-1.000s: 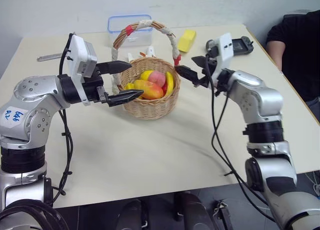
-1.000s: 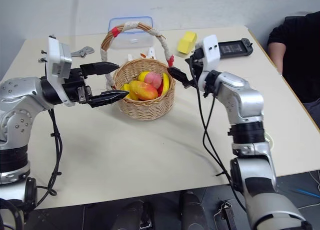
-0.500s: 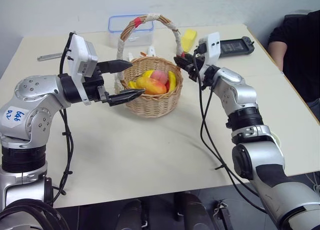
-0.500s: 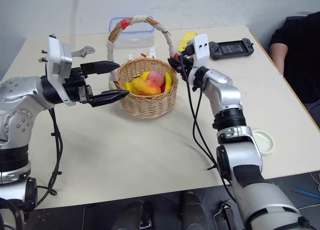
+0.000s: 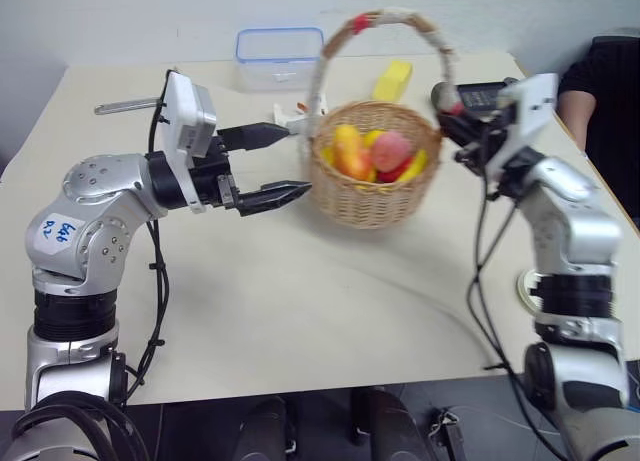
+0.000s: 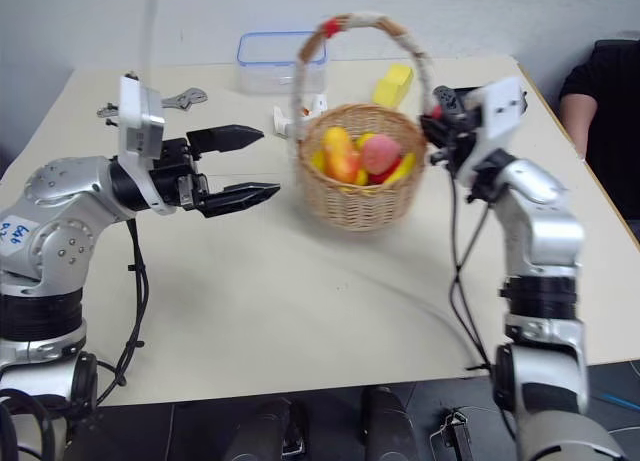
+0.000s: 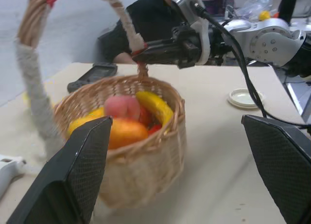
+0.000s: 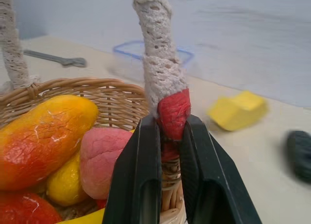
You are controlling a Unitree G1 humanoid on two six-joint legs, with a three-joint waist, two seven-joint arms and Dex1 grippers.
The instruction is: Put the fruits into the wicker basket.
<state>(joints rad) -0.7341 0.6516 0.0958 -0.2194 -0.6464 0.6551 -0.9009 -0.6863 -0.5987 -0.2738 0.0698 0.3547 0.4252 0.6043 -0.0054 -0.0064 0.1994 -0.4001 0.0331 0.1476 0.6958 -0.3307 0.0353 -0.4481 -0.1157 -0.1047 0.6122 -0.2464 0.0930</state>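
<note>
The wicker basket (image 5: pixel 375 186) stands mid-table with the yellow-orange mango (image 5: pixel 348 151) and the pink peach (image 5: pixel 396 149) inside it, next to a banana (image 7: pixel 153 106) and a lemon (image 8: pixel 63 185). My right gripper (image 8: pixel 171 122) is shut on the red-taped foot of the basket's handle (image 8: pixel 173 107), at the basket's right rim (image 5: pixel 447 116). My left gripper (image 5: pixel 293 161) is open and level just left of the basket, apart from it, with its fingers (image 7: pixel 73 175) spread wide. The mango (image 8: pixel 43 136) and peach (image 8: pixel 104 156) lie close below the right gripper.
A clear blue-rimmed box (image 5: pixel 279 56), a yellow block (image 5: pixel 393 79) and a wrench (image 5: pixel 130 106) lie at the back. A black controller (image 5: pixel 480 93) is behind the right gripper. A white lid (image 7: pixel 245 96) lies near the right edge, where a person in black (image 5: pixel 610 81) sits.
My right gripper went from open to shut on the handle's foot and pulled the basket to the right. The left gripper stayed open, about where it was. The camera view shifted a little.
</note>
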